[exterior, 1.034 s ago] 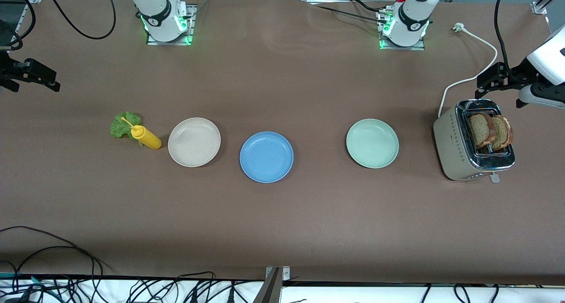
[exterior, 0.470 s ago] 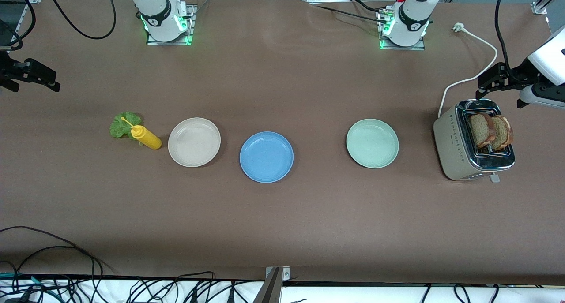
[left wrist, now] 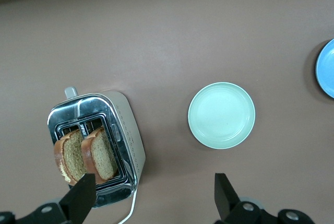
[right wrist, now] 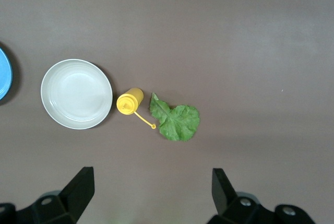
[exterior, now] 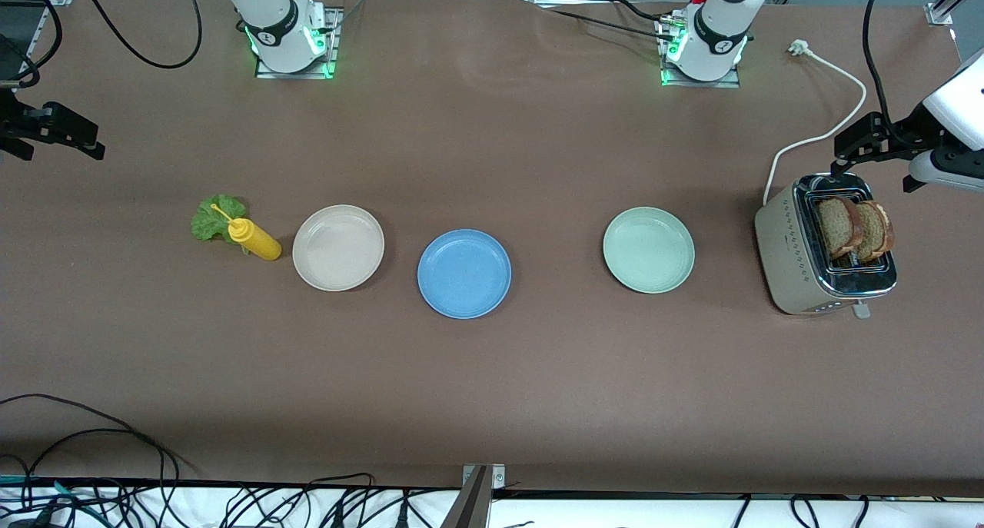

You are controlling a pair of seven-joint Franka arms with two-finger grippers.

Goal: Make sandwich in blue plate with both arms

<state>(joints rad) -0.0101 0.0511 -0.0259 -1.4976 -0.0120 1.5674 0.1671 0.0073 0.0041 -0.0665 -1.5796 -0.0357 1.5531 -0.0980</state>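
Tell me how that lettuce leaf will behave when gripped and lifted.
The lettuce leaf lies flat and thin with ruffled edges, so it will probably droop from the jaws. It looks very light and may tear if pinched hard. The yellow bottle stands close beside it, so a careless approach might knock that over.

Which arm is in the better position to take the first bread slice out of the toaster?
Left. The left gripper, open, hangs beside the toaster holding both bread slices. The right gripper, also open, is at the table's right-arm end, nearer the lettuce.

Yellow bottle stands between beige plate and lettuce.
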